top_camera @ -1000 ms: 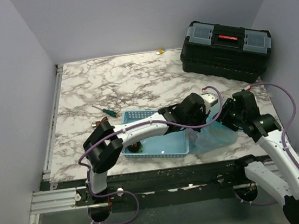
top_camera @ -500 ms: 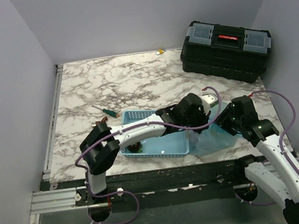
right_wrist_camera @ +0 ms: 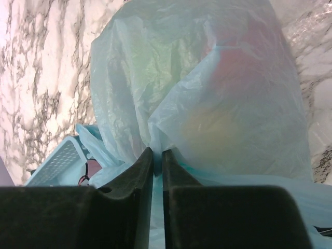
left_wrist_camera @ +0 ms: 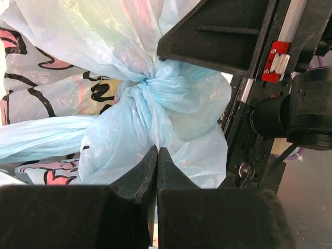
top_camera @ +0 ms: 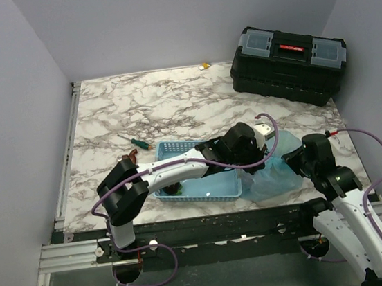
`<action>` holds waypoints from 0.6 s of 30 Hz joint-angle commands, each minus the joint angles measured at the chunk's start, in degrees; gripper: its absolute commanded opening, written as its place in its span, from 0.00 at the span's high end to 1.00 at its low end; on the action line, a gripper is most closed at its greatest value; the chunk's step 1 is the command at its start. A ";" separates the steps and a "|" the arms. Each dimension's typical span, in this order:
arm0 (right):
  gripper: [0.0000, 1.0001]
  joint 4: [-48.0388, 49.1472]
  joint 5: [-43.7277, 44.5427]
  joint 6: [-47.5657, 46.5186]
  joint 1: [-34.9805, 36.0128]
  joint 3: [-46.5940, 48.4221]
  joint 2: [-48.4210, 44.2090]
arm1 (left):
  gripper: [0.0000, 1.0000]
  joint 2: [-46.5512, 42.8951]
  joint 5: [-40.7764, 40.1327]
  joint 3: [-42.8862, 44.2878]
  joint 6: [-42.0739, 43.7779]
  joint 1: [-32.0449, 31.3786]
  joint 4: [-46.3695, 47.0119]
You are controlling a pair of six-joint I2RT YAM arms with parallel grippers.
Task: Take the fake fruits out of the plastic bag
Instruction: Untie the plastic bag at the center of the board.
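Observation:
The plastic bag [top_camera: 275,172], light blue and crinkly with pink-and-dark print, lies right of the basket. My left gripper [left_wrist_camera: 157,150] reaches over the basket and is shut on a twisted strand just below the bag's knot [left_wrist_camera: 149,89]. My right gripper [right_wrist_camera: 157,151] is shut on a fold of the plastic bag [right_wrist_camera: 207,88] at its near right side, with blue film between the fingers. The fake fruits show only as blurred red [right_wrist_camera: 236,57], yellow [right_wrist_camera: 215,129] and green [right_wrist_camera: 139,52] shapes through the film. The right arm's black body [left_wrist_camera: 282,111] fills the right of the left wrist view.
A light-blue latticed basket [top_camera: 208,195] stands left of the bag under my left arm, with a dark reddish thing [top_camera: 174,187] inside. A black toolbox [top_camera: 288,63] sits at the back right. A green-handled screwdriver [top_camera: 135,141] lies left of the basket.
My right gripper has drawn back towards the near edge and closed on the bag. The left arm shifted slightly left and nearer, still shut.

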 commanded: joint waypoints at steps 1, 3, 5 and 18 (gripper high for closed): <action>0.90 -0.06 5.14 2.17 0.01 -0.73 -0.92 | 1.00 -2.98 1.95 -2.04 -1.22 -0.46 0.57; 0.93 0.19 5.61 3.05 -0.01 -0.62 -1.01 | 1.00 -2.98 1.87 -2.47 -1.57 -0.46 0.50; 0.97 0.40 6.26 3.54 0.01 -0.28 -1.07 | 1.00 -3.07 1.81 -2.70 -1.57 -0.46 0.03; 0.99 -3.21 14.36 7.14 0.00 2.28 -3.69 | 1.00 -3.02 1.49 -3.51 -0.64 -0.45 -1.04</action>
